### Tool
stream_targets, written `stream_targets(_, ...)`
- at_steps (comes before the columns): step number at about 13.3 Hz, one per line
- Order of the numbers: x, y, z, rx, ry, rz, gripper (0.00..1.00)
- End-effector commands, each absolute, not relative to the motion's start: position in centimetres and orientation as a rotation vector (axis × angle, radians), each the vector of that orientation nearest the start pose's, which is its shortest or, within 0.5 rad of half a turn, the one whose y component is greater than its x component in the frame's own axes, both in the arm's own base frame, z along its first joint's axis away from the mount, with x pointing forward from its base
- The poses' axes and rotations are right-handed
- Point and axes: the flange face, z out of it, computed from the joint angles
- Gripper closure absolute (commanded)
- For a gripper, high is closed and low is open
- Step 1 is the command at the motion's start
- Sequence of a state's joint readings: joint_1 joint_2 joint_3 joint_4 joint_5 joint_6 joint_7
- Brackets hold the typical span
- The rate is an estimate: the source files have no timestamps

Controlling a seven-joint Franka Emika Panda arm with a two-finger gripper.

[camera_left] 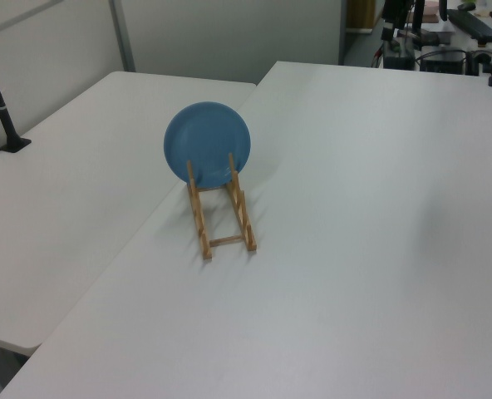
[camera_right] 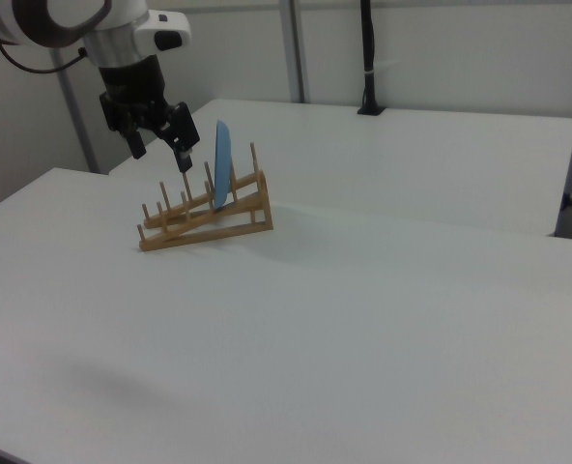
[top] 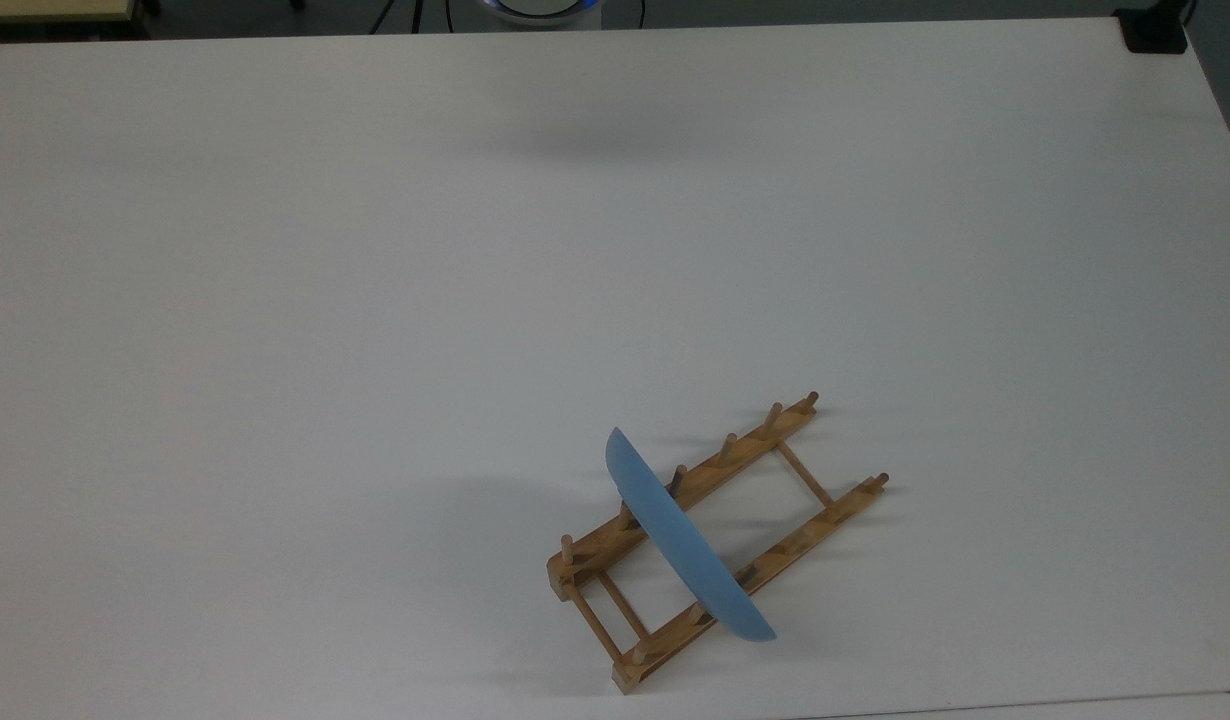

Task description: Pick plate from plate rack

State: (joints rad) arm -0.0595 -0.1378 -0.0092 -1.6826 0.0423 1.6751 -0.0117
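The light-blue plate (top: 685, 545) stands on edge between the pegs of the wooden plate rack (top: 735, 455), near the table's front edge in the top view. In the left view the plate (camera_left: 207, 143) faces the camera at the far end of the rack (camera_left: 200, 224). In the right view the plate (camera_right: 221, 164) shows edge-on in the rack (camera_right: 209, 227). My gripper (camera_right: 160, 155) hangs open, fingers pointing down, at the right view's left of the plate and apart from it. Nothing is between its fingers.
The white table (top: 375, 300) is wide and bare around the rack. A second table (camera_left: 71, 191) adjoins it along a seam. A black post (camera_left: 1, 108) stands on that table, and a black clamp (top: 1155, 30) sits at the top view's far right corner.
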Motion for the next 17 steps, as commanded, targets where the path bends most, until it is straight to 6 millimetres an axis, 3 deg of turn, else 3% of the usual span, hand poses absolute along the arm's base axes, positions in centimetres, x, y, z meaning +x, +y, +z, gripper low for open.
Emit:
stream_targets(1,52.1,-3.1,65.6,-3.071,0.070,-0.217,0.00)
stream_targets(9,52.6,-2.8,64.8,-3.073,0.034,-0.194,0.00)
stream_targets(12,52.8,-3.5,64.6,-3.084,-0.264,-0.198,0.00)
stream_targets(14,53.2,-3.7,65.1,-3.095,-0.312,-0.241,0.00)
stream_targets(15,53.6,-4.0,66.4,-3.108,-0.324,-0.303,0.00)
stream_targets(16,55.3,-3.6,65.6,-3.120,-0.330,-0.346,0.00)
stream_targets(17,56.5,-3.1,66.5,-3.115,-0.341,-0.463,0.00)
